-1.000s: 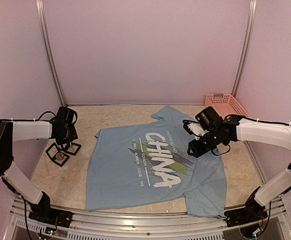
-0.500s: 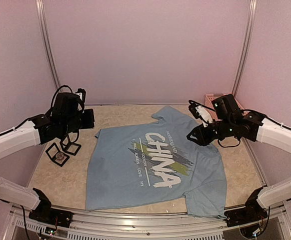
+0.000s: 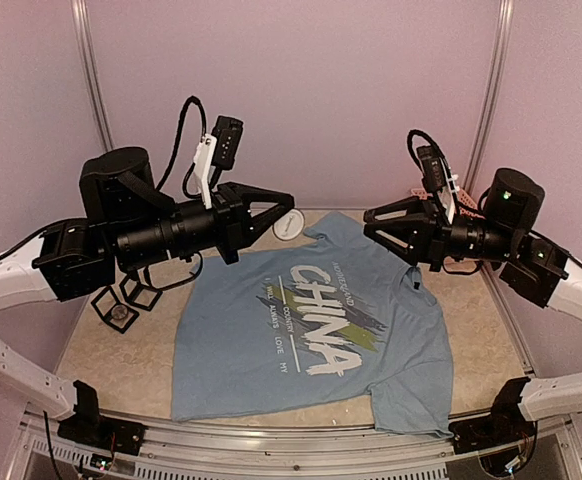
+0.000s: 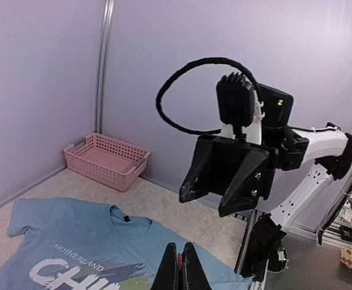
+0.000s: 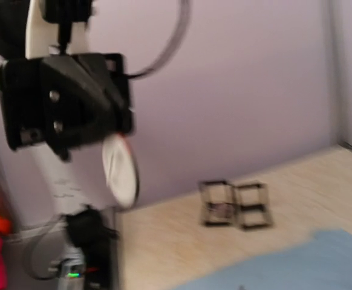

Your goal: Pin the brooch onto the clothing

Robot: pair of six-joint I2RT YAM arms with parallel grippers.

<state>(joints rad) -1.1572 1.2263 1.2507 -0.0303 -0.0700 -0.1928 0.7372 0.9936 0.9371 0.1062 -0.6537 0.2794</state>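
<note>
Left hand (image 3: 279, 213): pinched on brooch (image 3: 288, 224)
Right hand (image 4: 206, 204): apart, empty
Handover tip: take rim squarely, over shirt (image 3: 311, 330)

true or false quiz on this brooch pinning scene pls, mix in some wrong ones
1. The left gripper is shut on a white round brooch. True.
2. The brooch is already pinned to the T-shirt. False: it is held up in the air, and the T-shirt lies flat on the table.
3. The right gripper is open with nothing between its jaws. True.
4. The pink basket sits on top of the T-shirt. False: it stands on the table beyond the T-shirt, apart from it.
</note>
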